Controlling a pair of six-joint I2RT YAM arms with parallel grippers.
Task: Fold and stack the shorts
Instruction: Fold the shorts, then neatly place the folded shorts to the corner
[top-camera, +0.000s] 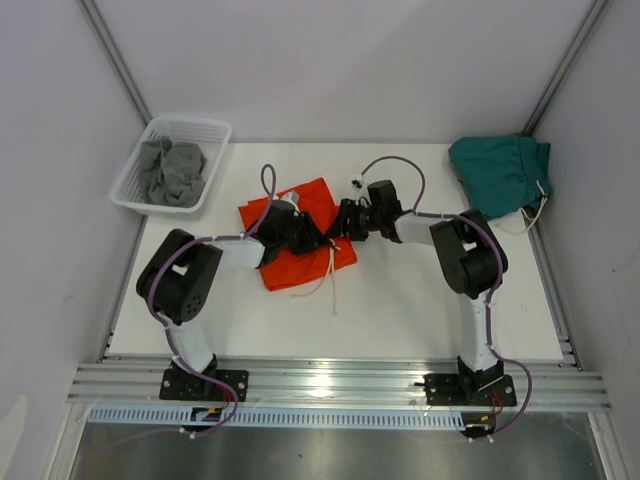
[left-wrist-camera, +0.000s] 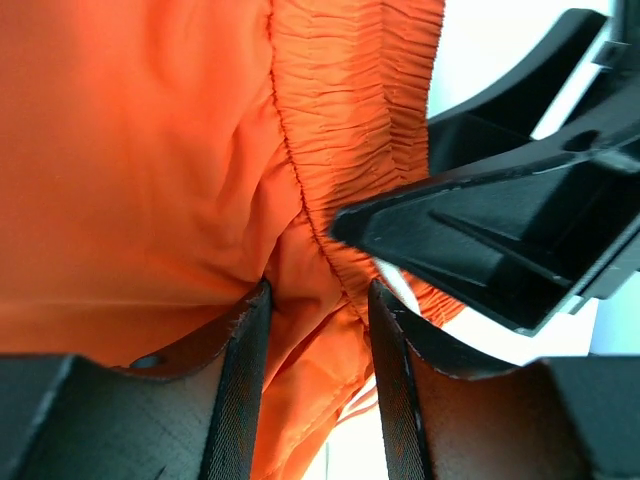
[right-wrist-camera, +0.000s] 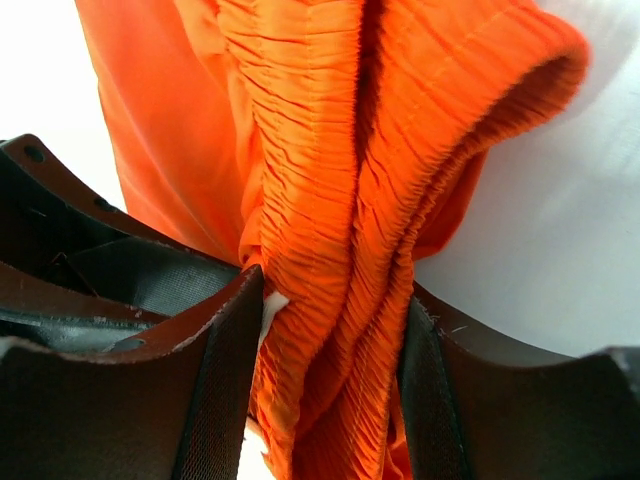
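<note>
The orange shorts lie crumpled in the middle of the table, white drawstrings trailing toward me. Both grippers meet at their right edge. My left gripper has a fold of the orange shorts between its fingers, with a gap still showing beside one pad. My right gripper is partly open round the bunched elastic waistband, which touches both pads. Its black finger crosses the left wrist view. The dark teal shorts lie heaped at the back right corner.
A white mesh basket holding grey cloth stands at the back left corner. Grey walls close in on both sides. A metal rail runs along the near edge by the arm bases.
</note>
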